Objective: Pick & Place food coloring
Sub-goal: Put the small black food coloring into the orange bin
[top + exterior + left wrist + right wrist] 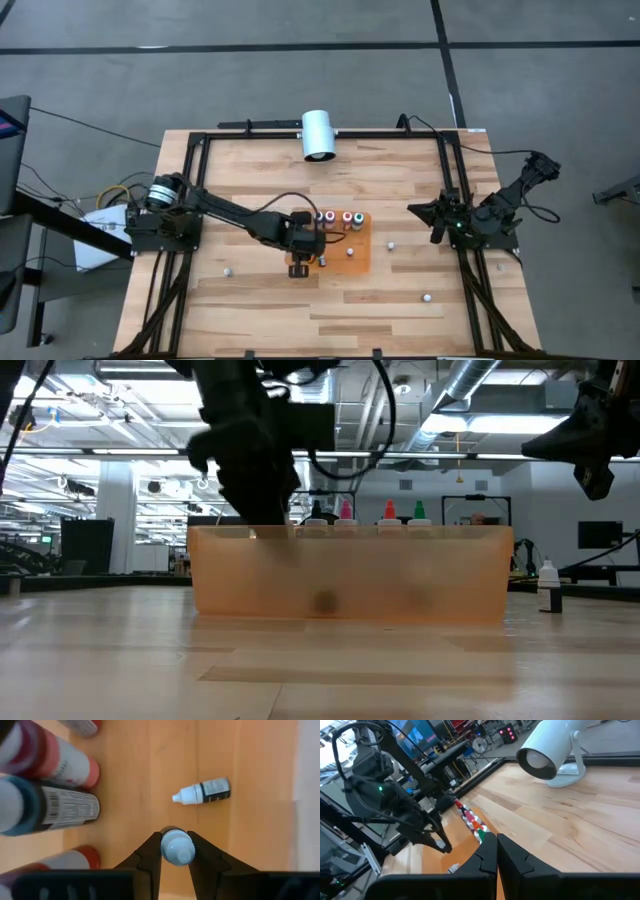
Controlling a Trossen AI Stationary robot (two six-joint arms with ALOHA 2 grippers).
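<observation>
Left end effector holds bottle, seemingly upright.

**What the views left unclear**

In the left wrist view, only the pale cap of a bottle showed between the fingers; its body was hidden below. Upright bottles beside it were cut off by the picture's edge. In the low view, the translucent orange bin hid the row of food coloring except their tops. From above, small white specks on the tabletop were too small to identify.

Wood table, orange bin, white cyl.
</observation>
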